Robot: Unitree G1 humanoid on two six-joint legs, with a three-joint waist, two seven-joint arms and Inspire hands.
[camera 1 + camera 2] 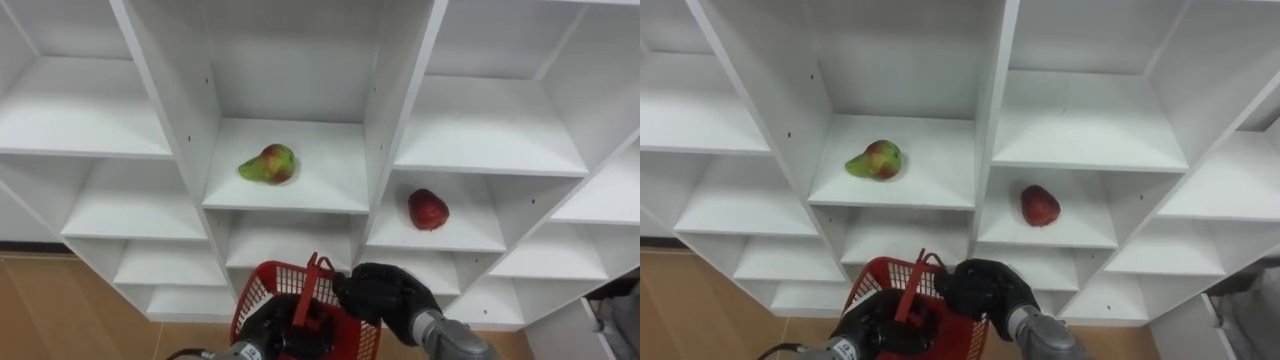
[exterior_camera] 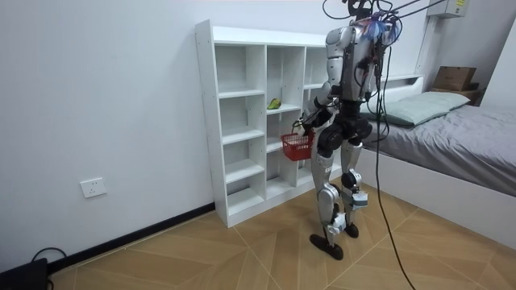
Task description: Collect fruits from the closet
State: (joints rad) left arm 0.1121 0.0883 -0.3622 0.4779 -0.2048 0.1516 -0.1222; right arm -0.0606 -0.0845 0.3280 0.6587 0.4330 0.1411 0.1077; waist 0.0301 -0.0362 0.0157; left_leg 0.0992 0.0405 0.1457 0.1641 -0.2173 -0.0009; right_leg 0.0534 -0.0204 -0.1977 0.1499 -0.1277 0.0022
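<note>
We face the white closet (image 1: 395,95). A green-and-red pear (image 1: 268,164) lies in the compartment at the centre of the frame, and a red apple (image 1: 428,209) sits in the compartment just lower right of it. At bottom centre the red basket (image 1: 258,292) is held in front of the lower shelves, with the left hand (image 1: 266,330) clamped on its handle (image 1: 308,290). The right hand (image 1: 385,295) sits at the basket's right rim; we cannot tell whether it grips anything. In the room view the robot stands upright before the closet, a bed (image 2: 459,129) at right.
</note>
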